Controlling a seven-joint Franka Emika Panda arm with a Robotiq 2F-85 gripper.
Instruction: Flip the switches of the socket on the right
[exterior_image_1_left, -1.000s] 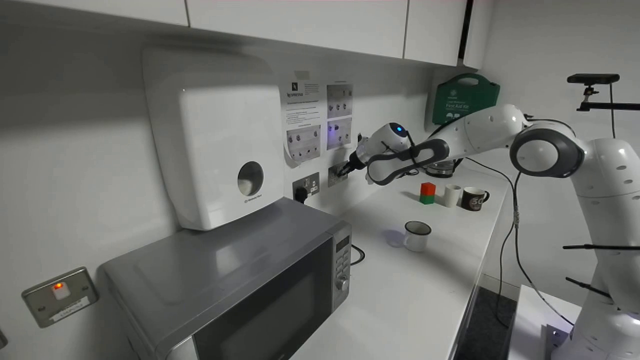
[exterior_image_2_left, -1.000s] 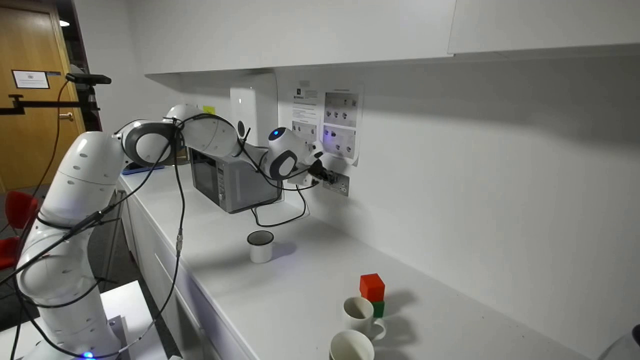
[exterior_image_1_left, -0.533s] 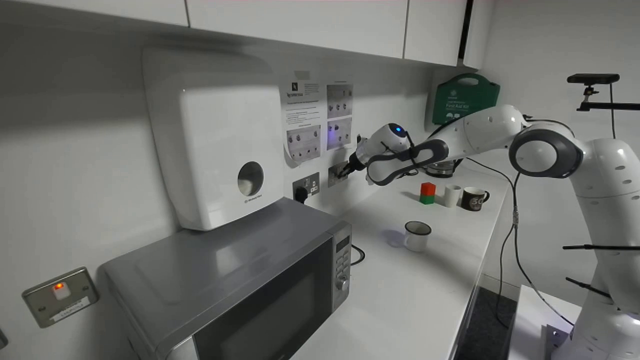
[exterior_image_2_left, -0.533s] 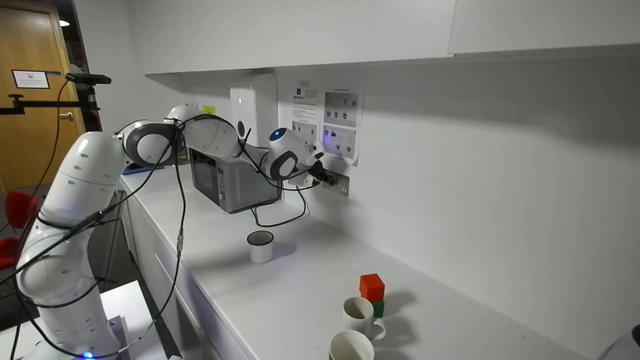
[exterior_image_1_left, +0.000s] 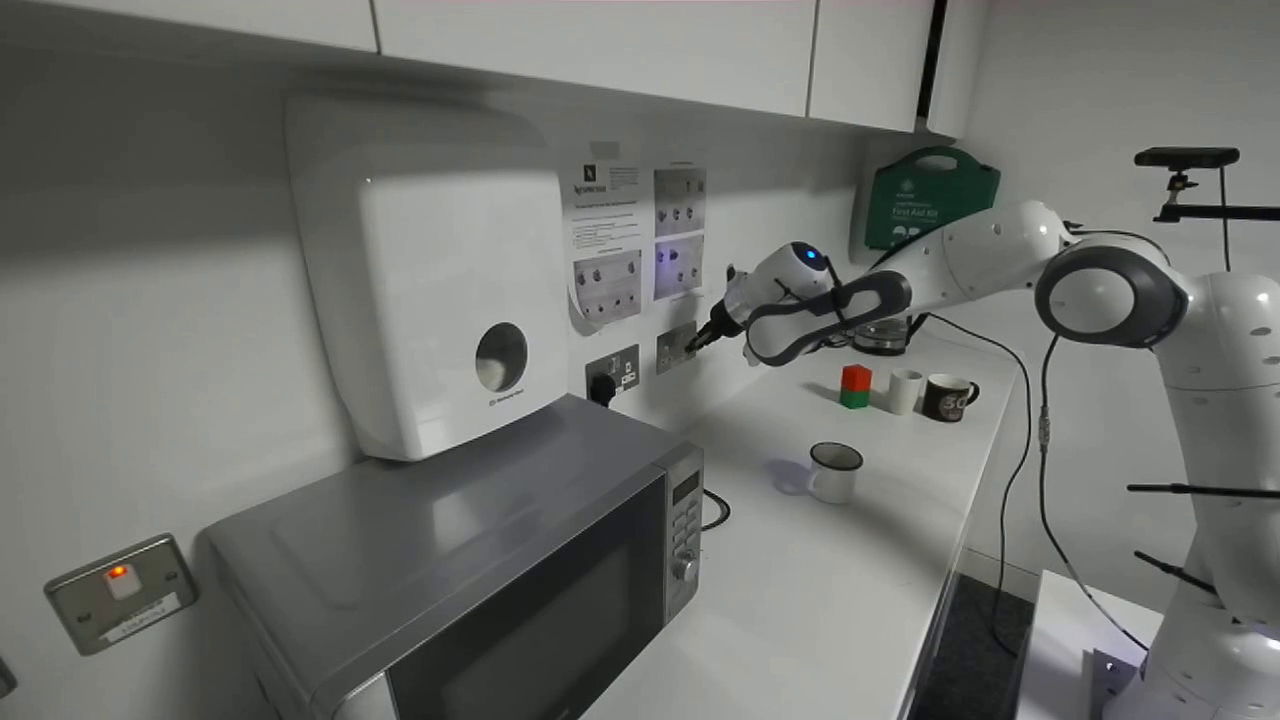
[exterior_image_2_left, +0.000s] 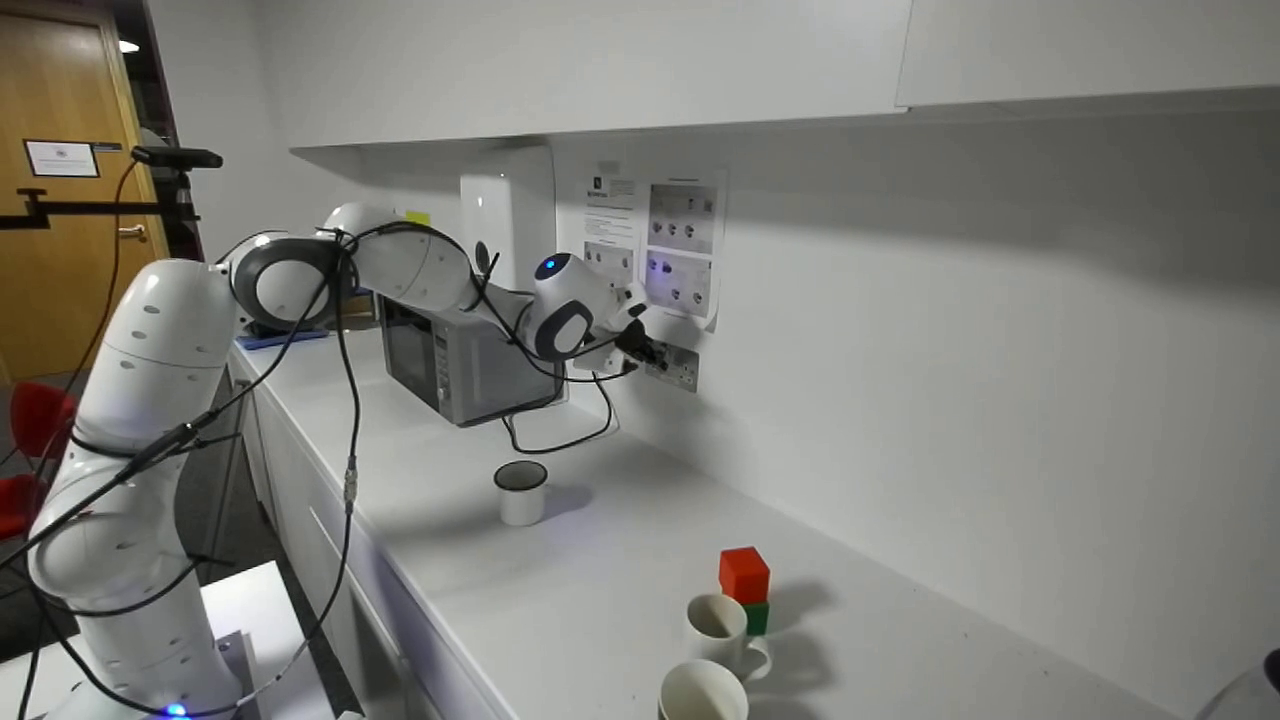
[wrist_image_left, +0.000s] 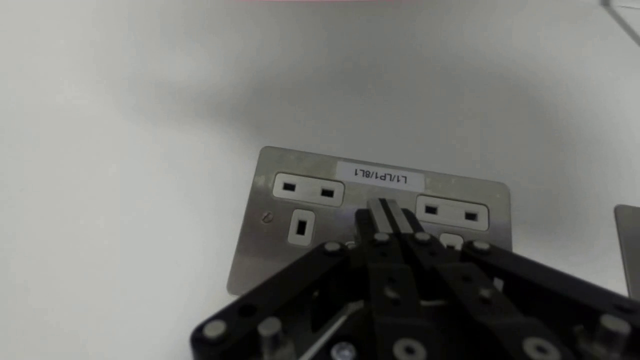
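drawn back slightly from the socket (exterior_image_1_left: 673, 347), with an empty, clenched gripper (exterior_image_1_left: 691, 347)
left to right in an exterior view: past a plugged plate (exterior_image_1_left: 613, 366) to the socket on the wall (exterior_image_1_left: 775, 190), then to the gripper before its right side, touching or just off, cannot tell. perhaps re-aiming, perhaps done pressing; cannot confirm any flip, with switches hidden or too small.

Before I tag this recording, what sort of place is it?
Most likely a shared workplace kitchenette rather than a home kitchen. The microwave points to a kitchen; the large wall-mounted dispenser and green first aid kit suggest a workplace, though that is not certain.
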